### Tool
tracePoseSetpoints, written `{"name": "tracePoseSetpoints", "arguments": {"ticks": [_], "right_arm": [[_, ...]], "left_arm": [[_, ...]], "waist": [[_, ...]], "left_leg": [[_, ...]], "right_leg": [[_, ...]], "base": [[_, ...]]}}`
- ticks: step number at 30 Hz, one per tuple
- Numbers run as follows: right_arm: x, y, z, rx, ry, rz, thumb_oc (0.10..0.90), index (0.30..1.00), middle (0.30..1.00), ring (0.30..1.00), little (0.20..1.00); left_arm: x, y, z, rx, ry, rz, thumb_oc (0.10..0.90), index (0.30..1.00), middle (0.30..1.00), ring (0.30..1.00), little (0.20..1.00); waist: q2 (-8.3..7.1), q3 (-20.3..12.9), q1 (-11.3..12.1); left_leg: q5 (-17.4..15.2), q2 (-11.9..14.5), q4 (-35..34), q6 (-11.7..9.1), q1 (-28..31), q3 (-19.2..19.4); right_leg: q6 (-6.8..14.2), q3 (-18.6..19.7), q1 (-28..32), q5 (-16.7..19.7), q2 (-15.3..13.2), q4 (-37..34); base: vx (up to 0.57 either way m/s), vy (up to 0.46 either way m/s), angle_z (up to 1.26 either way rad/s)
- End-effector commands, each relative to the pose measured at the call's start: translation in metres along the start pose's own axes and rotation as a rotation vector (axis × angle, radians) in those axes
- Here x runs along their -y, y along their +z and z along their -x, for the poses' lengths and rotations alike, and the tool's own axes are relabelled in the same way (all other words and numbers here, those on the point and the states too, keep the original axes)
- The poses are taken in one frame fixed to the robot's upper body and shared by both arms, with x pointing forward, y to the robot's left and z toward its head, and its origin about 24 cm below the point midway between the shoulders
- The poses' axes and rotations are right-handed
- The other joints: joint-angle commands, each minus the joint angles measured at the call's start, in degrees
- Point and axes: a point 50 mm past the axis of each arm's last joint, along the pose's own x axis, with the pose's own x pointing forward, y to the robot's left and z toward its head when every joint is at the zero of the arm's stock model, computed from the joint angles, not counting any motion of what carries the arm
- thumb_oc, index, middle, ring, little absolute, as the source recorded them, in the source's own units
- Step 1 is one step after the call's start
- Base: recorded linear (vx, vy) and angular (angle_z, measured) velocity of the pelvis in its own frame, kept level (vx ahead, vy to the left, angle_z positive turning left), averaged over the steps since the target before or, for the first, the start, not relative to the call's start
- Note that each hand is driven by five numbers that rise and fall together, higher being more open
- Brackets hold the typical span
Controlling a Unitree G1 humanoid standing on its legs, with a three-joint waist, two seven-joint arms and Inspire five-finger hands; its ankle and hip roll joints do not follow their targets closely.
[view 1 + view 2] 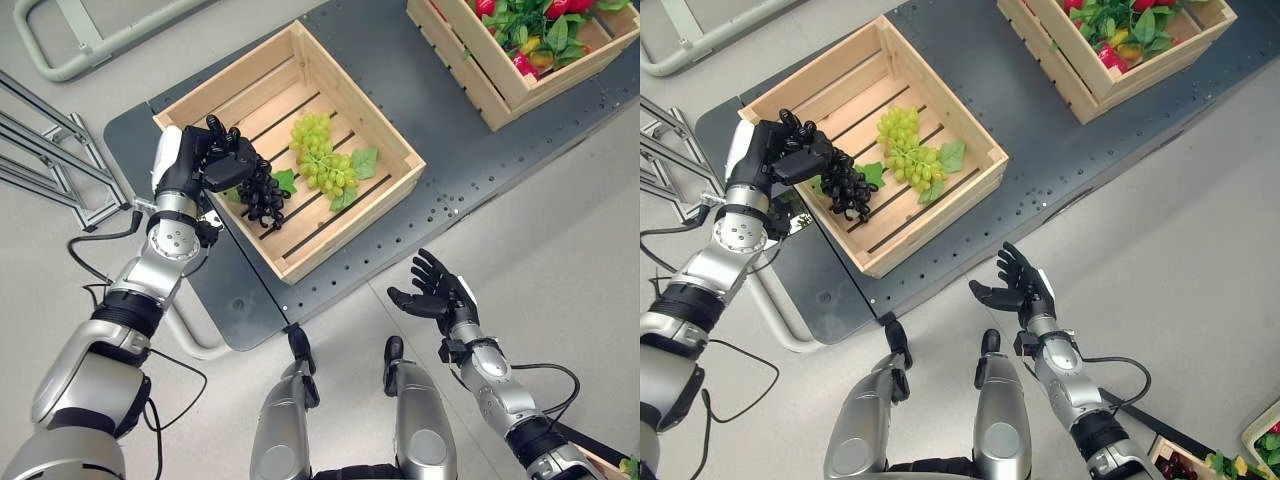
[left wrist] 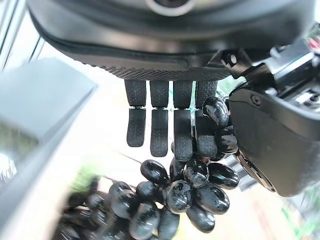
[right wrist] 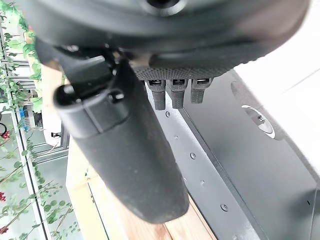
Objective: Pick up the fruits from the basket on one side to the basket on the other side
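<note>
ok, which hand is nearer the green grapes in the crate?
Left. The left hand is at the wooden crate's near-left wall beside the green grapes, holding the dark grapes. The right hand hovers open outside the crate.

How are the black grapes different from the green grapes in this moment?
The black grapes are dark and glossy; the green grapes are pale yellow-green. The black grapes hang from the left hand, pinched at the top; the green grapes lie loose on the slats of the wooden crate. Both are whole bunches with green leaves, at the same crate.
</note>
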Motion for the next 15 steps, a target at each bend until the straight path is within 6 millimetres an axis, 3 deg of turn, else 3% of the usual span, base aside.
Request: {"name": "tracePoseSetpoints", "arguments": {"ticks": [1, 7, 15], "right_arm": [[-0.012, 0.041, -0.006, 0.213, 0.032, 0.0, 0.8, 0.9, 0.9, 0.9, 0.9], [-0.025, 0.034, 0.0, 0.238, 0.074, 0.042, 0.8, 0.9, 0.9, 0.9, 0.9], [-0.043, 0.039, 0.009, 0.318, 0.23, 0.112, 0.8, 0.9, 0.9, 0.9, 0.9]], "left_arm": [[-0.034, 0.067, -0.016, 0.265, 0.153, 0.273, 0.4, 0.3, 0.3, 0.3, 0.3], [-0.025, 0.058, -0.01, 0.244, 0.136, 0.481, 0.4, 0.3, 0.3, 0.3, 0.3], [-0.017, 0.046, 0.0, 0.235, 0.09, 0.516, 0.4, 0.3, 0.3, 0.3, 0.3]], "waist": [[1.87, -2.46, -0.38], [2.16, -5.54, -0.17], [3.7, -12.36, 0.26]], "left_leg": [[-12.66, -2.98, 5.29, 0.53, 3.89, -0.05], [-12.76, -3.28, 2.5, 0.53, 8.55, -0.19], [-11.06, -3.3, -4.63, -0.59, 15.68, -0.57]], "right_leg": [[-1.73, -3.65, 1.39, 0.95, 0.2, -2.25], [-1.65, -4.64, 6.9, 1.22, -0.23, -6.13], [-1.18, -6.45, 15.96, 3.1, 0.08, -15.02]], "base": [[-0.02, -0.043, 0.01], [0.01, -0.045, 0.01], [0.04, -0.063, 0.02]]}}
